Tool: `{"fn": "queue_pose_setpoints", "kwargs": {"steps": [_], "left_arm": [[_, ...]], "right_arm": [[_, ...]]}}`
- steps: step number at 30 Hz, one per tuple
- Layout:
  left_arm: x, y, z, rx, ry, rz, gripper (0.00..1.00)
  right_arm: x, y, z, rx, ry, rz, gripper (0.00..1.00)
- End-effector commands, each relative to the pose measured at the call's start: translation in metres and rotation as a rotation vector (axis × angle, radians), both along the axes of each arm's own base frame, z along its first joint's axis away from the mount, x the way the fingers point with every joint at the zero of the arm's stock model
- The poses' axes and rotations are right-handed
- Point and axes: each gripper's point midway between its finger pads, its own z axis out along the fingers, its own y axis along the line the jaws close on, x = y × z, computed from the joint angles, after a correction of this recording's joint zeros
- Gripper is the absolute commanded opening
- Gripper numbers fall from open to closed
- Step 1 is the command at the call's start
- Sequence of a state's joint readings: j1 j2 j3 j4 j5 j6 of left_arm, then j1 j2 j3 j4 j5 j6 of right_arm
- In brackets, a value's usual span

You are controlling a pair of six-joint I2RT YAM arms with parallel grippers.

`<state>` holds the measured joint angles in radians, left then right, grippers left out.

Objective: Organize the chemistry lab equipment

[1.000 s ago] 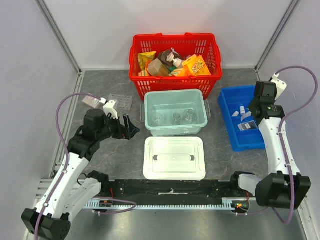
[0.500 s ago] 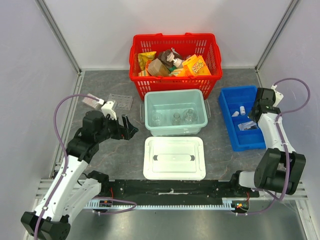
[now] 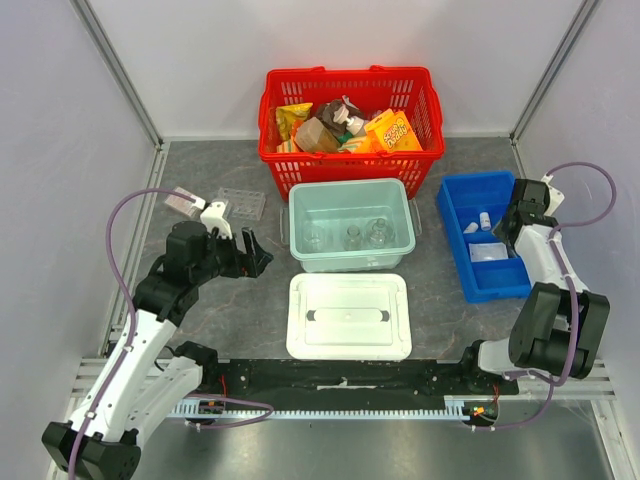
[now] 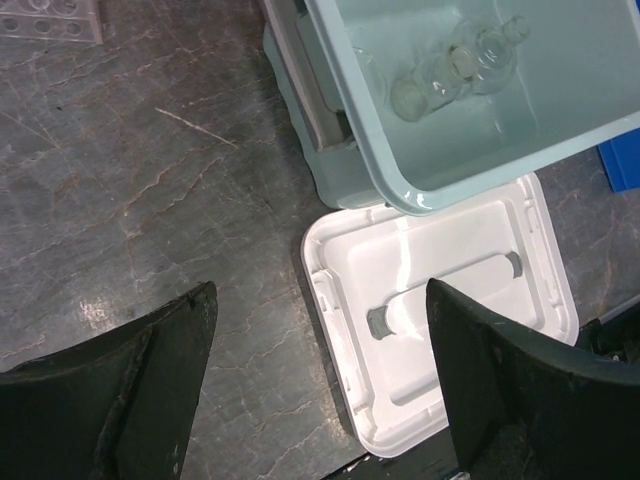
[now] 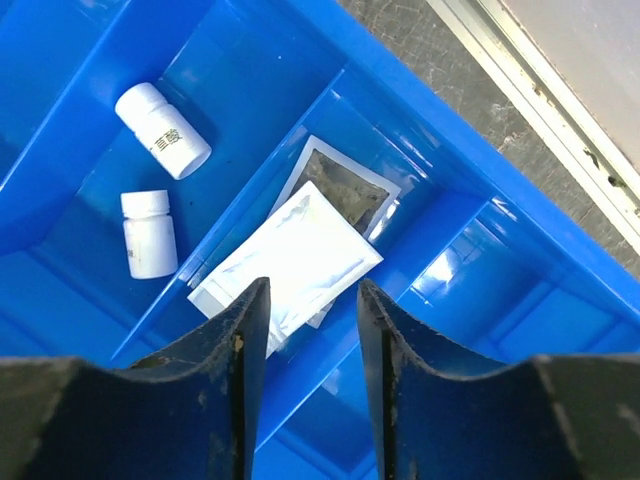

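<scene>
right jaws, part open, hang over a loose packet (image 5: 290, 262) in the blue bin (image 5: 480, 250); well plate (image 3: 241, 203) lies on the tabletop (image 3: 200, 170) just beyond the left jaws, spread wide.

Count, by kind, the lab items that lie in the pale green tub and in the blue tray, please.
Glass flasks, in the tub: 3
White vials, in the blue tray: 2
Flat packets, in the blue tray, one lying on the other: 2
Total: 7
</scene>
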<state>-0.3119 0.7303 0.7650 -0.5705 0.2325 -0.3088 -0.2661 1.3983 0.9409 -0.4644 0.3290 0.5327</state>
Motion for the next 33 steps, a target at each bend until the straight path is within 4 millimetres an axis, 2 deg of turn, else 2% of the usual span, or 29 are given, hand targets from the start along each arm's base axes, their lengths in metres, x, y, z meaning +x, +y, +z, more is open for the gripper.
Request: {"fn": "queue_pose_setpoints", "kwargs": {"steps": [1, 4, 9, 14, 18, 26, 33], "left_arm": [[0.008, 0.008, -0.007, 0.02, 0.018, 0.073, 0.89], [0.007, 0.007, -0.022, 0.017, 0.128, 0.105, 0.85], [-0.006, -0.012, -0.041, -0.069, 0.283, 0.067, 0.74], [-0.018, -0.025, -0.059, -0.155, 0.394, 0.065, 0.64], [-0.035, -0.037, -0.075, -0.206, 0.471, 0.054, 0.63], [-0.049, -0.037, -0.102, -0.219, 0.529, 0.113, 0.61], [-0.059, -0.046, -0.123, -0.156, 0.572, 0.105, 0.56]], "right_arm": [[0.015, 0.003, 0.043, -0.018, -0.122, 0.067, 0.49], [0.016, 0.017, 0.061, 0.013, -0.171, 0.146, 0.5], [0.01, 0.049, 0.085, 0.084, -0.243, 0.279, 0.51], [-0.002, 0.075, 0.121, 0.095, -0.33, 0.401, 0.5], [-0.008, 0.095, 0.151, 0.08, -0.433, 0.518, 0.52], [-0.017, 0.11, 0.17, 0.067, -0.499, 0.583, 0.56], [-0.014, 0.11, 0.159, 0.062, -0.492, 0.588, 0.57]]}}
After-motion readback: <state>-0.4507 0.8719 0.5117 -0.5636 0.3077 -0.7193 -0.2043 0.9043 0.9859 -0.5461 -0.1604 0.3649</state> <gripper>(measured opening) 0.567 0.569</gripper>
